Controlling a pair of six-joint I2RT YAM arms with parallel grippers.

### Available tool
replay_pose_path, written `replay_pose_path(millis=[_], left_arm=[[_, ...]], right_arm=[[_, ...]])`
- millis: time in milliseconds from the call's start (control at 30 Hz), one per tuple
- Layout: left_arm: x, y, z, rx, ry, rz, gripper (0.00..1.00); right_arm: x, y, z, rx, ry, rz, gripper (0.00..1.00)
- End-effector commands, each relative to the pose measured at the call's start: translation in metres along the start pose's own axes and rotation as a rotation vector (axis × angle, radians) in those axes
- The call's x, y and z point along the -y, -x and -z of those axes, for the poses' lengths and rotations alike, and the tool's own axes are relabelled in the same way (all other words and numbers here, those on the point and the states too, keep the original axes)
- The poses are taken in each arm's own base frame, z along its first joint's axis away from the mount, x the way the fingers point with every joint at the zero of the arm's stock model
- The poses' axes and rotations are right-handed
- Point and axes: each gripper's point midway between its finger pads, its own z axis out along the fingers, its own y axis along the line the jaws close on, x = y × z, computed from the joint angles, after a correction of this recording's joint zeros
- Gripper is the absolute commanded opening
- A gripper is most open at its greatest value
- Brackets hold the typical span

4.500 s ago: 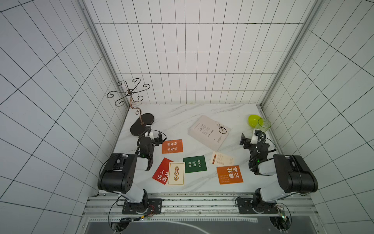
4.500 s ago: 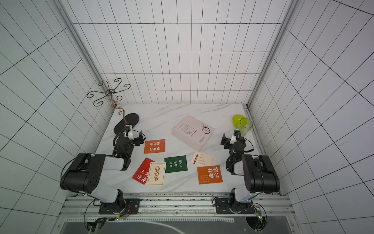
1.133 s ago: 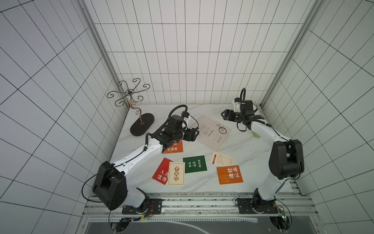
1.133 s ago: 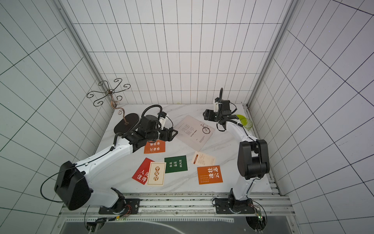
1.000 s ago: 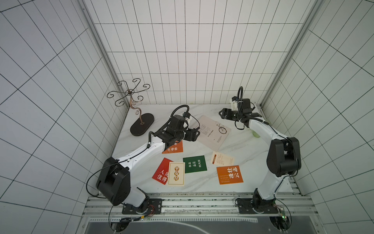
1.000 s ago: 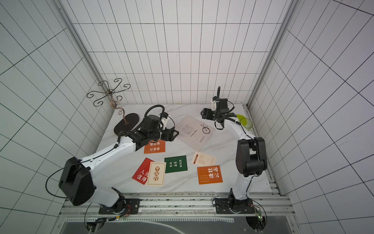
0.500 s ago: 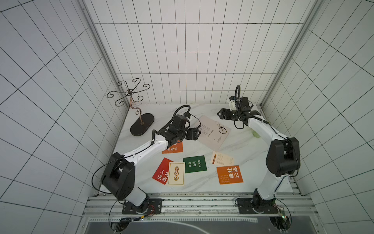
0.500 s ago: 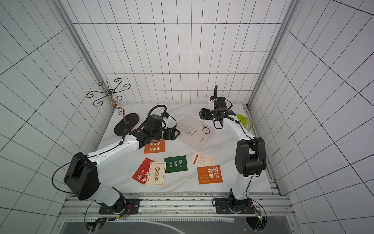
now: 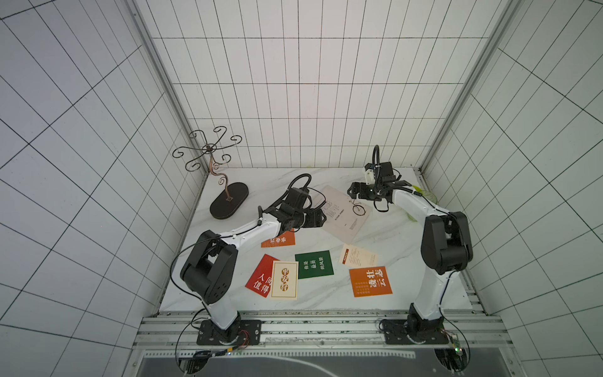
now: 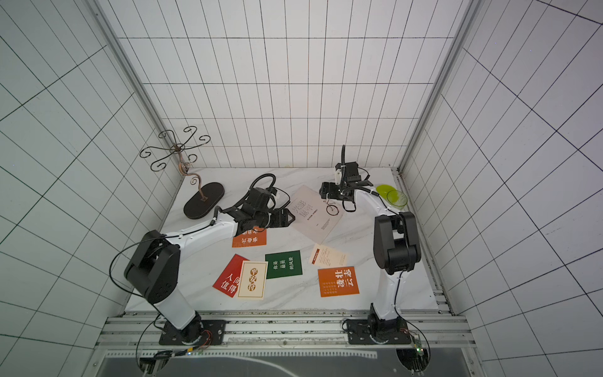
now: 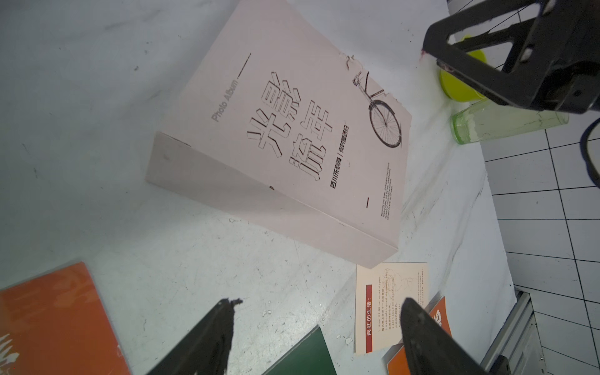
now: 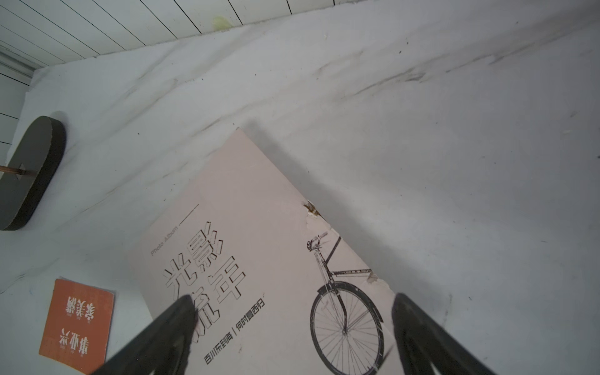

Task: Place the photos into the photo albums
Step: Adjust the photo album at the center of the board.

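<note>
Left fingers (image 11: pixel 207 334), right fingers (image 12: pixel 162 337) nearing photo album (image 11: pixel 292 146) edges | both spread (nothing held)

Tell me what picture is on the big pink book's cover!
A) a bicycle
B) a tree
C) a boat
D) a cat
A: the book has a black bicycle drawn near one edge of its cover, clear in both wrist views.
</note>
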Motion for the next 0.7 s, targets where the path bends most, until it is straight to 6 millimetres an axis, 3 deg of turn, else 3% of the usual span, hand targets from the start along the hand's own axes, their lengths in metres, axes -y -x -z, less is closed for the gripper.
replay_pose_path(millis=[0, 233, 667], left_arm=[[0.008, 0.003, -0.012, -0.007, -0.047, 0.040, 0.81], [0.003, -0.010, -0.039, -0.091, -0.065, 0.068, 0.81], [-0.002, -0.013, -0.074, -0.151, -0.065, 0.056, 0.84]], right_arm=[[-0.001, 0.023, -0.001, 0.039, 0.012, 0.002, 0.94], [0.036, 0.002, -0.026, -0.033, -0.018, -0.072, 0.94], [0.035, -0.039, -0.036, -0.123, 0.047, -0.136, 0.89]])
